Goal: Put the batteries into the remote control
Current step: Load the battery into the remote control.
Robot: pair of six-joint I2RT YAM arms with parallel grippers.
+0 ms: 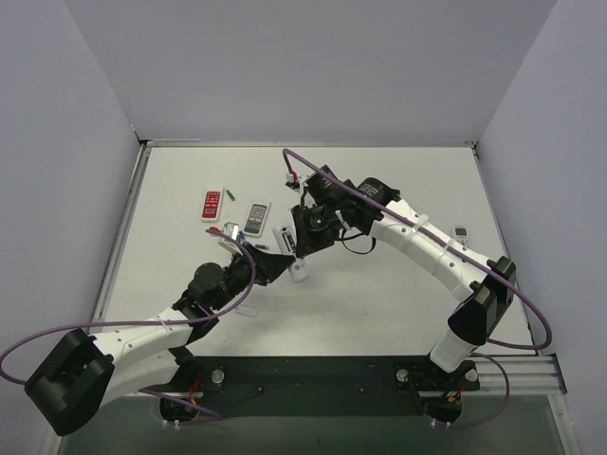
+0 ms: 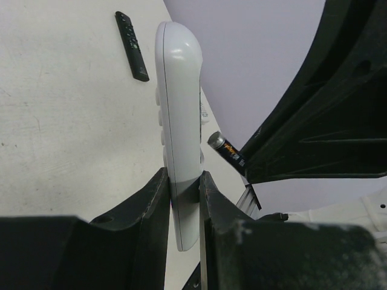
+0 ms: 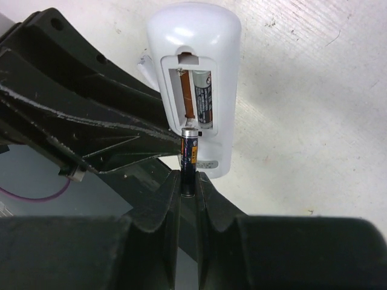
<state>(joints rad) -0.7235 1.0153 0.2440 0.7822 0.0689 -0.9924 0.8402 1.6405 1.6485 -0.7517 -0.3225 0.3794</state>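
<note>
My left gripper (image 2: 181,179) is shut on the slim white remote control (image 2: 178,115) and holds it on edge above the table. In the right wrist view the remote's (image 3: 227,72) back faces the camera with its battery recess open. One battery (image 3: 204,99) lies in the right slot; the left slot is bare. My right gripper (image 3: 188,181) is shut on a dark battery (image 3: 190,154) with an orange mark. Its top end touches the recess's near edge at the bare slot. In the top view both grippers, the left (image 1: 283,264) and the right (image 1: 306,241), meet at the remote (image 1: 300,271).
A red remote (image 1: 211,204), a grey remote with dark buttons (image 1: 256,216) and a small green battery (image 1: 230,193) lie behind the left arm. A white flat piece (image 1: 283,237) lies by the grippers. Another remote (image 1: 462,233) lies far right. A black remote (image 2: 132,45) shows in the left wrist view.
</note>
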